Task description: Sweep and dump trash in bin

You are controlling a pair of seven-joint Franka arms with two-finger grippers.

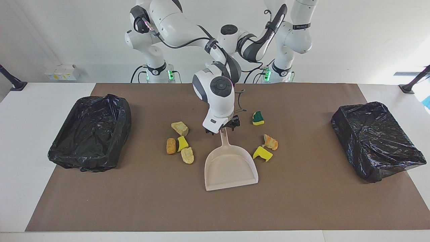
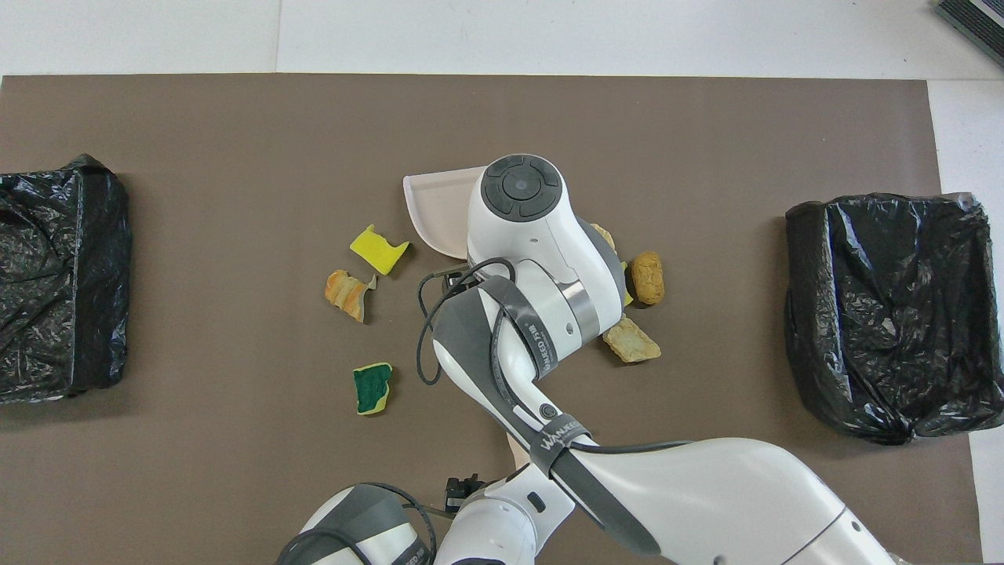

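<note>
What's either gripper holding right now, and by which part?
Nothing held. The right gripper is open at the top of the dustpan handle, not closed on it. The left gripper is open too, near the robots.

The right arm's white wrist hides most of the beige plastic dustpan (image 2: 435,208) from overhead; the left gripper (image 2: 459,494) barely shows.
</note>
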